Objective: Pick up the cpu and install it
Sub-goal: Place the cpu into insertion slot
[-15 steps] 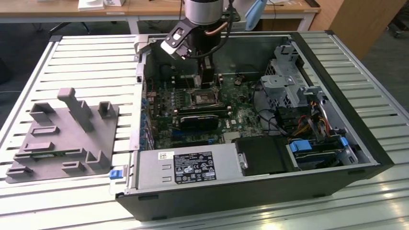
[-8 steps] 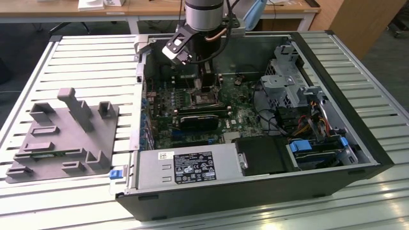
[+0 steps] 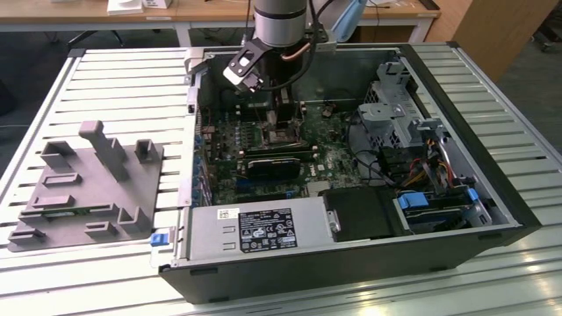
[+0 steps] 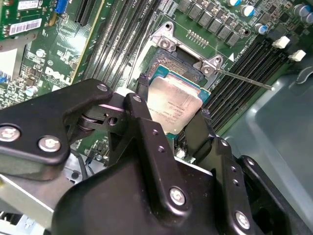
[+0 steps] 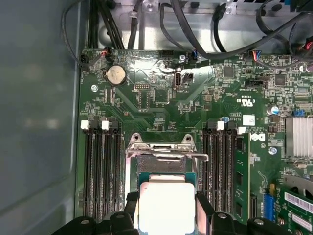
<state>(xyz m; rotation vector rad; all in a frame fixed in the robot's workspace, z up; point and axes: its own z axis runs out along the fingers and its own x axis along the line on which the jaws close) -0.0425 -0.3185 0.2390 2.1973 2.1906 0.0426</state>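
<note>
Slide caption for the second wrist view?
Gripper holding the cpu by two opposite edges, over the open socket.

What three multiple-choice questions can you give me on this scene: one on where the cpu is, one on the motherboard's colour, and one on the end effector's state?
1. Where is the cpu?
A. on the grey block
B. over the motherboard's socket
C. on the table

2. What colour is the motherboard?
A. blue
B. red
C. green

3. What state is the end effector in?
A. shut on the cpu
B. open, holding nothing
C. shut, holding nothing

Answers:
1 B: both wrist views show the silver chip just above the open socket frame.
2 C: the board around the socket is green in both wrist views.
3 A: in the second wrist view the black fingers press on opposite edges of the chip.
</note>
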